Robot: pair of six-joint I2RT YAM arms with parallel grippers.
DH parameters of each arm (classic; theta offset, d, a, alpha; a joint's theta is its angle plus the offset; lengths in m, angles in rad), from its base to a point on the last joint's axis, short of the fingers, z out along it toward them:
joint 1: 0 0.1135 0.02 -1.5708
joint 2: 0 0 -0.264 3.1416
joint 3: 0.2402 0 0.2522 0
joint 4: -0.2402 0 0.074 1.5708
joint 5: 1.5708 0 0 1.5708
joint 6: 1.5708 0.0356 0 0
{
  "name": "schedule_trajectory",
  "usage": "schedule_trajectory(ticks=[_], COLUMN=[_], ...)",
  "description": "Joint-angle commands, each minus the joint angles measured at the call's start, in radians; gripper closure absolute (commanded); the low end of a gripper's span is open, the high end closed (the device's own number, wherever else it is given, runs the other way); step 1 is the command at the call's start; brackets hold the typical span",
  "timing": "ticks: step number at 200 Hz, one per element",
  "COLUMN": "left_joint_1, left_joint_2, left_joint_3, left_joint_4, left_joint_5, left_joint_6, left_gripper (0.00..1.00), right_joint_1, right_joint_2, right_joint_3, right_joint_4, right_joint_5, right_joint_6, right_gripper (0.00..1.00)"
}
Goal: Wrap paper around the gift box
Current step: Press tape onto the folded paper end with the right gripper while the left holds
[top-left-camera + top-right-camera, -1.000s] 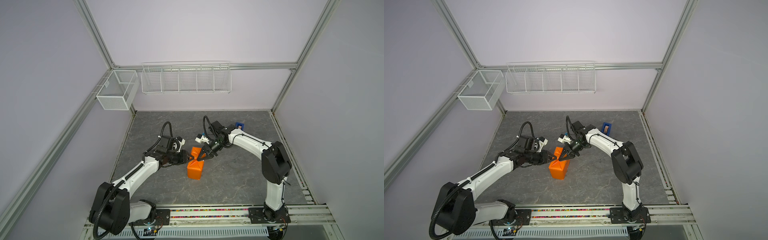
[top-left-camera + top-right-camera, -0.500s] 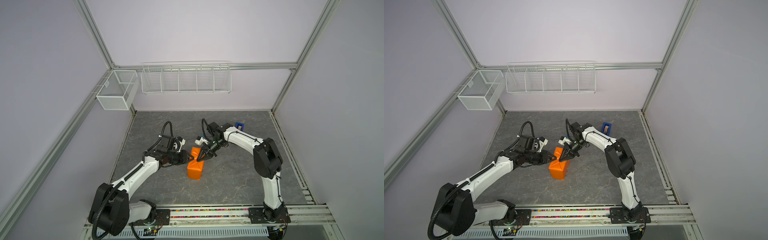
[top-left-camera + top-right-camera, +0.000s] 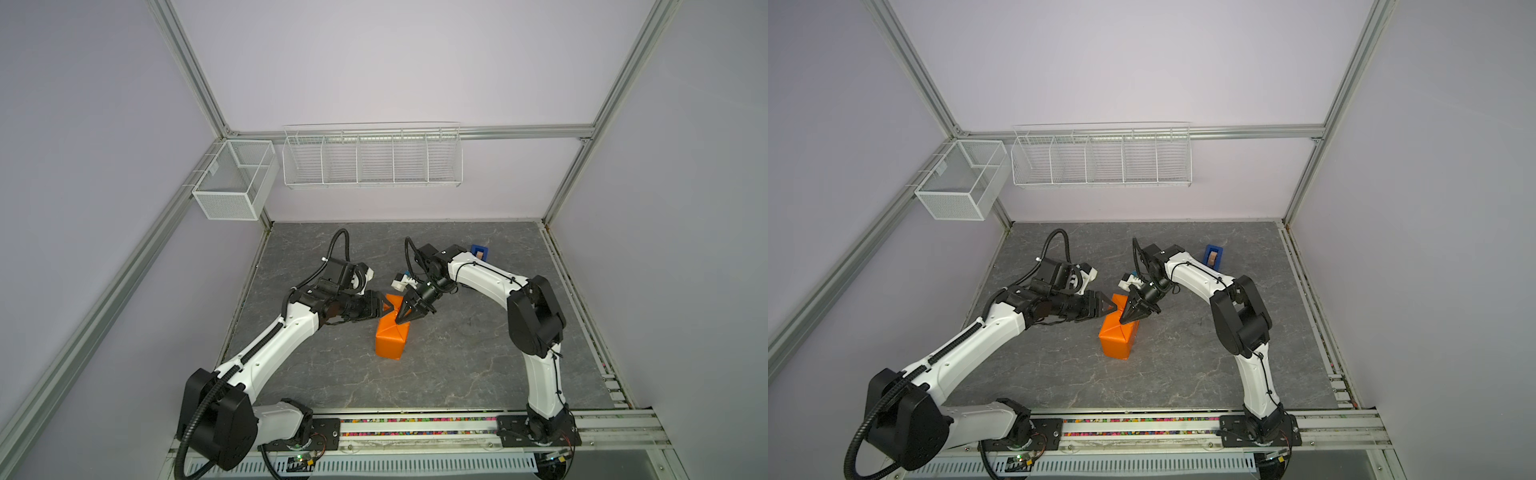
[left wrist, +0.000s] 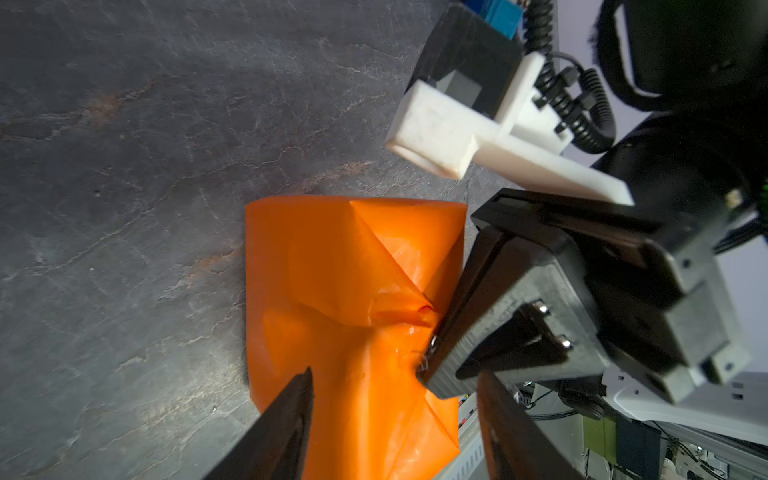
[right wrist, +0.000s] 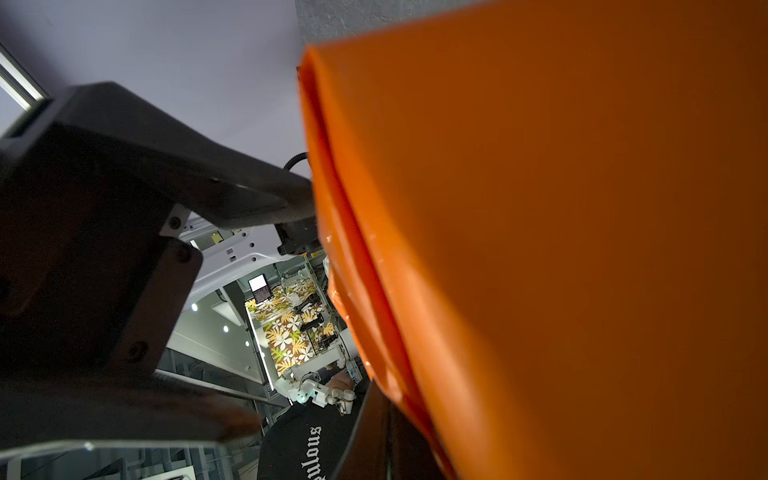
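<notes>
At the middle of the grey worktop (image 3: 465, 357), the paper (image 3: 390, 343) (image 3: 1119, 340) sat folded into a closed orange block. The gift box could not be seen, as the paper covered every side on show. On the end of the block turned toward the arms, diagonal folds met near the centre, creased and slightly puckered. This was clearest from the left wrist camera (image 4: 332, 282).

The left tool (image 3: 387, 308) (image 3: 1112, 308) sat at that folded end, on the block's left. Its fingers (image 4: 286, 424) stood well apart, one to each side of the end face, with nothing gripped between them. Whether either finger touched the paper could not be told.

The right tool (image 3: 402, 322) (image 3: 1126, 321) pointed down onto the same end from the block's right. Its jaws were closed together, and its tip (image 4: 428, 368) pressed against the paper where the folds met. Whether any paper was pinched between the jaws could not be told. From the right wrist camera the paper (image 5: 582, 208) filled most of the frame, very close and blurred.

A blue tape dispenser (image 3: 480, 251) (image 3: 1213, 257) stood well beyond the block on its right, past the right arm and apart from it.
</notes>
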Motion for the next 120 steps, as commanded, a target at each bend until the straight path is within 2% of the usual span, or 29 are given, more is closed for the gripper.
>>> schedule_trajectory(ticks=[1, 25, 83, 112, 120], left_joint_1=[-0.016, -0.028, -0.028, -0.028, -0.028], left_joint_2=[0.048, 0.077, 0.118, 0.132, 0.136], left_joint_3=[0.015, 0.01, -0.009, -0.021, -0.027], left_joint_4=[-0.029, -0.038, -0.067, -0.105, -0.11], left_joint_5=[-0.035, -0.058, -0.157, -0.199, -0.201], left_joint_6=[0.008, 0.015, 0.005, 0.013, 0.014], left_gripper=[0.38, 0.41, 0.41, 0.42, 0.42], right_joint_1=[0.0, 0.002, 0.02, 0.014, 0.01], right_joint_2=[0.038, 0.035, 0.011, -0.05, -0.07], right_joint_3=[-0.002, 0.002, 0.0, 0.011, 0.005], right_joint_4=[-0.044, -0.043, -0.038, -0.043, -0.042], right_joint_5=[0.104, 0.117, 0.121, 0.189, 0.211], right_joint_6=[0.004, 0.012, 0.023, 0.061, 0.079], right_gripper=[0.93, 0.93, 0.93, 0.71, 0.69])
